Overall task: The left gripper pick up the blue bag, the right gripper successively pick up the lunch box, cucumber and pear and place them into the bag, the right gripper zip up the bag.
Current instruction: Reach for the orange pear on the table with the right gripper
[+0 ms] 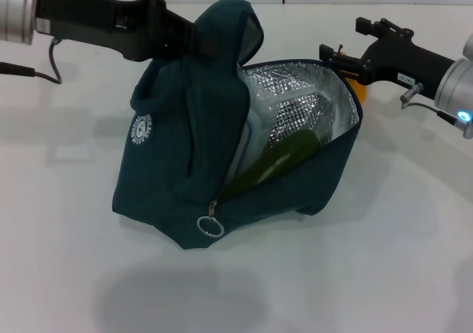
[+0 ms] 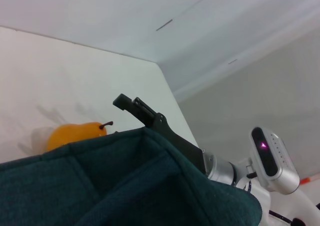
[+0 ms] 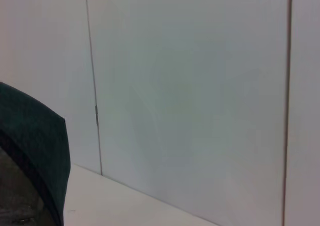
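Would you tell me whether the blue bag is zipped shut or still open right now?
Open. The blue bag gapes, showing its foil lining and the cucumber inside; the ring zip pull sits at the low end.

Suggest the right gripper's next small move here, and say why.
Probably move in to the bag's open rim and close on it. The blue bag, held up by the left gripper, already shows the lunch box and cucumber inside; the right gripper sits close to the rim.
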